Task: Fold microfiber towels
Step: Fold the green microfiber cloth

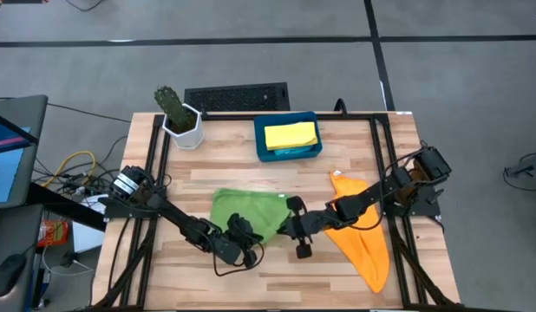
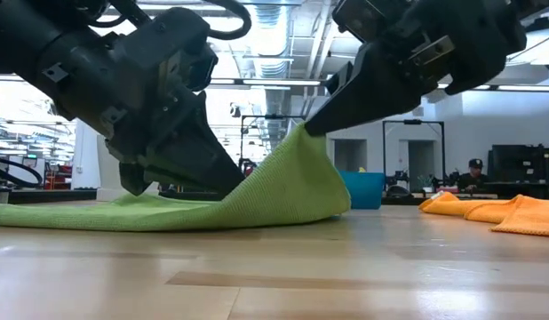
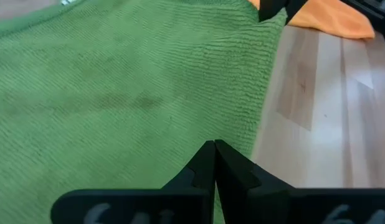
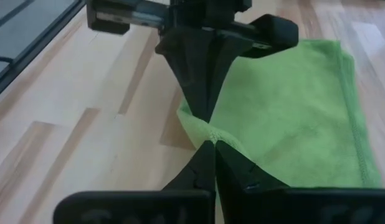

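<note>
Wooden slat table [image 1: 337,269] standing on a grey floor crossed by dark lines, seen from above with both dark arms reaching toward its middle. At the far edge stand a white pot with a cactus [image 1: 176,115], a black keyboard-like panel [image 1: 237,96] just beyond the edge, and a dark-blue tray [image 1: 287,152] holding a folded yellow towel [image 1: 291,134]. An orange towel [image 1: 363,234] lies spread toward the right edge, partly under the right arm. The green towel [image 1: 246,211] lies near the middle of the front half of the table.

The left gripper [image 1: 244,251] is closed with its fingertips at the near edge of the green towel; the left wrist view shows its fingertips [image 3: 212,163] pressed together over the cloth [image 3: 130,93], though whether fabric is pinched between them cannot be told. The right gripper [image 1: 296,232] is closed on a corner of the green towel: the right wrist view shows the cloth's hem [image 4: 208,134] nipped between its fingers, with the left gripper [image 4: 202,106] directly opposite.

Only the low view shows height: the gripped corner [image 2: 303,133] is raised off the table into a peak, while the rest of the towel [image 2: 123,213] lies flat. That view also shows the room behind, with ceiling lights, dark frames and a seated person [image 2: 473,178] in the distance.
</note>
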Controlling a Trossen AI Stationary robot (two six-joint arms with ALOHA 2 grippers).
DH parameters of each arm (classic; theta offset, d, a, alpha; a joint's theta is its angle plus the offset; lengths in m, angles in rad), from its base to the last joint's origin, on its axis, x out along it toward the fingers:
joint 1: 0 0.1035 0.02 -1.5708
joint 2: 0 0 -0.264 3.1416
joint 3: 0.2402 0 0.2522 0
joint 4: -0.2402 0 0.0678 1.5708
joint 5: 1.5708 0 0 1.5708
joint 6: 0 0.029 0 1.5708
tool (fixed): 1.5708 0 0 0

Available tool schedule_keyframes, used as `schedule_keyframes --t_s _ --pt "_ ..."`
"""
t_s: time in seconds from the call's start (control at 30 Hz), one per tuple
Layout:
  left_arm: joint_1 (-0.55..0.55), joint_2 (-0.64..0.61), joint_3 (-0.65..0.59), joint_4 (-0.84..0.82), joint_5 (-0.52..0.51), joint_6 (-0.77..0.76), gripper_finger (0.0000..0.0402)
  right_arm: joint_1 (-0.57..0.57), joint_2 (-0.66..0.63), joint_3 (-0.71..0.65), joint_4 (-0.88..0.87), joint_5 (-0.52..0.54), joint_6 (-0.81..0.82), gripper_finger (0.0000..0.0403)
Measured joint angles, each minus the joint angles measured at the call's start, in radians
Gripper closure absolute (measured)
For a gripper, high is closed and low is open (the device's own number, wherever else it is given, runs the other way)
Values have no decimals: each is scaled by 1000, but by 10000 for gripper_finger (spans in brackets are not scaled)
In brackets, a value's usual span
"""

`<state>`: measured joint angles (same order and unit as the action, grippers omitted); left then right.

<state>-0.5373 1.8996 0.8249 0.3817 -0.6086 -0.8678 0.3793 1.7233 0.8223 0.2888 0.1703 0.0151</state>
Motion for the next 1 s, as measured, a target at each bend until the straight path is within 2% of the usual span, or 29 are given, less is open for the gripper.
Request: schedule_keyframes --t_s 0.33,0.57,0.7,0.77,0.87,1.0 --pt "2 0 0 0 -2 35 401 -2 0 0 11 5 3 375" --pt "42 4 0 0 7 80 401 0 0 0 11 14 10 380" --pt "70 68 4 117 92 112 401 7 0 0 9 14 11 377" --pt "77 117 31 153 140 117 402 7 0 -1 -5 14 11 376" --pt "82 162 91 152 137 130 402 6 0 -1 -15 14 14 377" --pt "110 186 175 60 159 237 402 13 0 -1 -27 14 22 379"
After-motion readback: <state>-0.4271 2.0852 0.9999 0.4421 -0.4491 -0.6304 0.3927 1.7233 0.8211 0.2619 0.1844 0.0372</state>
